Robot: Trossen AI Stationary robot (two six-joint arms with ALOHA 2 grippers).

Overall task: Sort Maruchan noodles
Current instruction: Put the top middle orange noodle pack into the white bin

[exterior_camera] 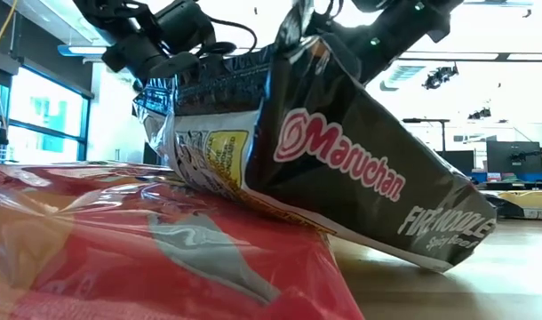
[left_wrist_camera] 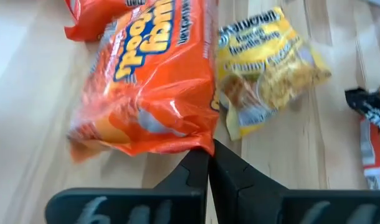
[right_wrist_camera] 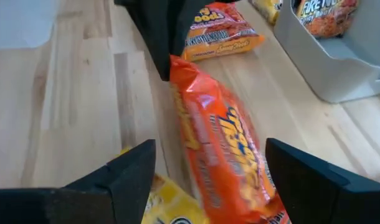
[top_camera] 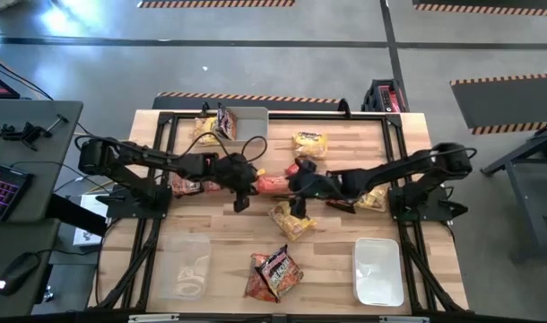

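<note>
An orange packet hangs between my two grippers at mid-table. My left gripper is shut on one end of it. My right gripper is open, with its fingers standing either side of the packet's other end; I cannot tell whether they touch it. A yellow packet lies flat on the table just below. More packets lie scattered around: yellow ones, an orange one, and a dark one near the front edge. My left gripper pinches the orange packet's end seam, at a corner, between its two shut fingers. The right wrist view shows those dark fingers on the packet's far end. The packet stretches away from the fingers and appears raised above the yellow packet.
A grey bin at the far edge holds a dark packet. Two clear bins sit near the front, one left and one right. The low view is filled by a red packet and a dark Maruchan packet.
</note>
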